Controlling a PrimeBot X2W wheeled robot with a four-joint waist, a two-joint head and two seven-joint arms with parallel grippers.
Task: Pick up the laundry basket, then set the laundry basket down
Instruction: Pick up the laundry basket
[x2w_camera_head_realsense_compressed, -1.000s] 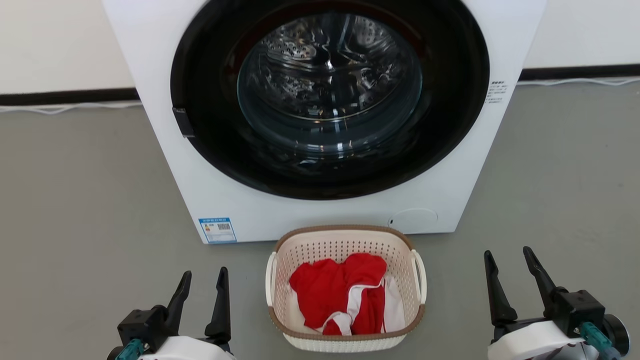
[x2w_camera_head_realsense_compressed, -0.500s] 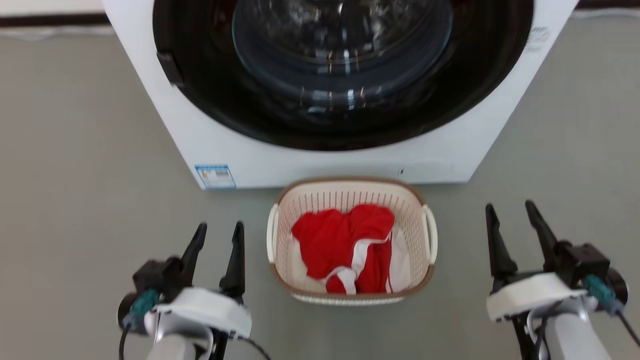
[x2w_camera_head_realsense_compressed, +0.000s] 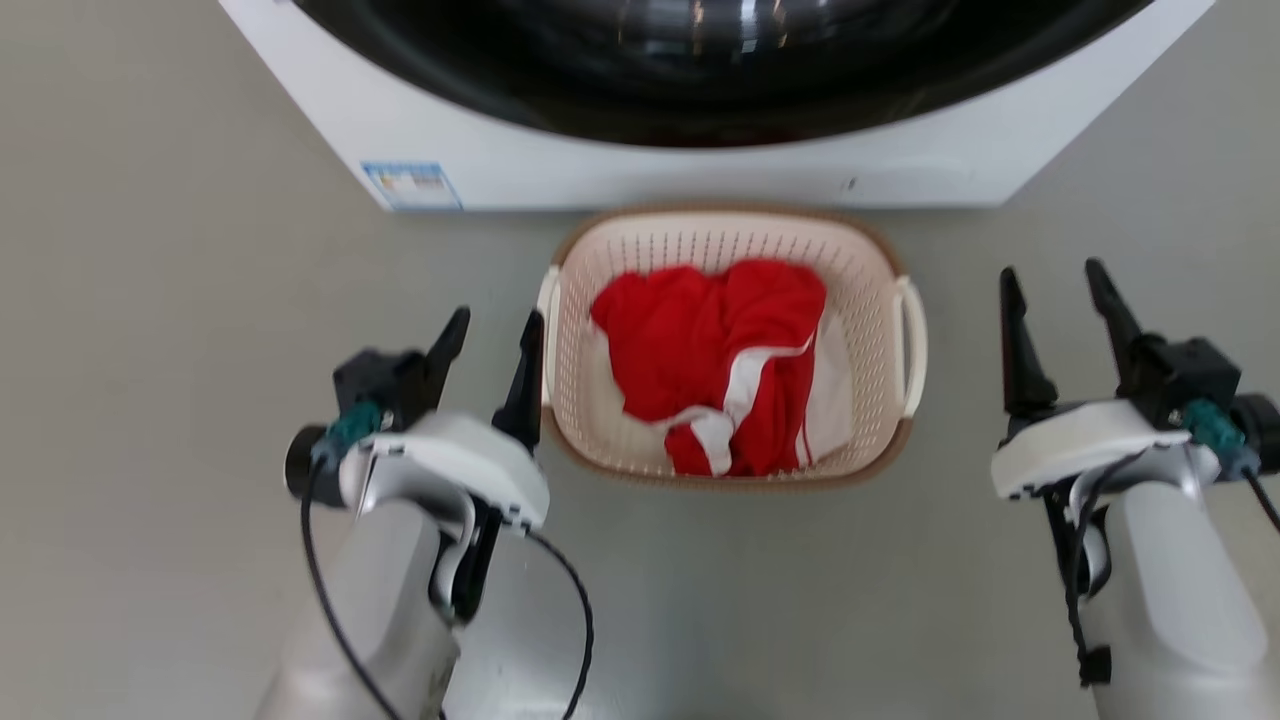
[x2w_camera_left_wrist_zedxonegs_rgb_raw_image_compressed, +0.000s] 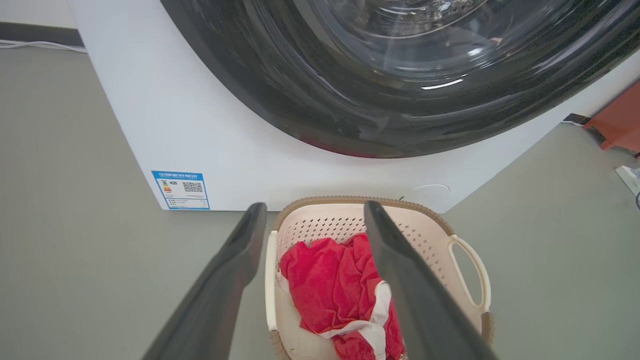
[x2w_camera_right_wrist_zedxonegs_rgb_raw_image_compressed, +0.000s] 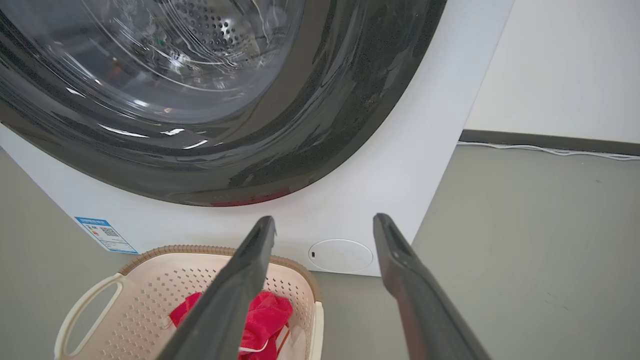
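**Basket grab: get both sides lined up first**

The laundry basket (x2w_camera_head_realsense_compressed: 572, 385) sits on the floor (x2w_camera_head_realsense_compressed: 150, 300) right in front of the washing machine (x2w_camera_head_realsense_compressed: 700, 175), with red clothes (x2w_camera_head_realsense_compressed: 715, 335) inside. Both sets of jaws are spread wide and empty. The left gripper (x2w_camera_head_realsense_compressed: 498, 316) is just beside the left handle (x2w_camera_head_realsense_compressed: 547, 292), while the right gripper (x2w_camera_head_realsense_compressed: 1050, 268) is further off the right handle (x2w_camera_head_realsense_compressed: 915, 345). My take: bring the right one in, catch both loops evenly, then lift level so nothing tips.
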